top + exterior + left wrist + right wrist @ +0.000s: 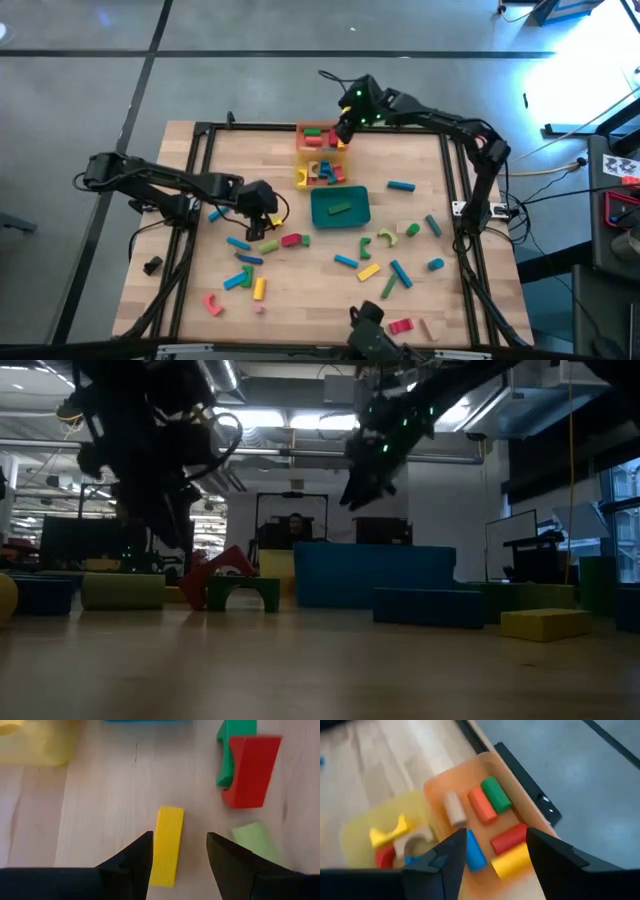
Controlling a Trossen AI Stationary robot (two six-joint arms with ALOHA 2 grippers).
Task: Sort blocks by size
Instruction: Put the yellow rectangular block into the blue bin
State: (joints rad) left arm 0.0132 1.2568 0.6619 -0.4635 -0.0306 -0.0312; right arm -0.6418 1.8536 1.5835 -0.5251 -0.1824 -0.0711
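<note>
My left gripper (177, 837) is open and points down over the table's left middle (265, 212). Its fingers stand on either side of a yellow bar block (167, 845) that lies flat on the wood. Close by lie a red block (250, 770), a green arch (230, 750) and a light green block (255, 840). My right gripper (495, 837) hangs open, with nothing between its fingers, above the orange tray (303, 148) at the table's far side. That tray (437, 785) holds several blocks, among them a green cylinder (496, 794), an orange one (482, 805) and a yellow one (510, 860).
The yellow tray (303, 180) with several blocks sits just nearer than the orange one, and the teal tray (325, 215) nearer still, holding a green bar (340, 209). Many loose blocks lie over the near half of the table (380, 265). A black frame (455, 180) rims the table. A person (295, 525) is beyond it.
</note>
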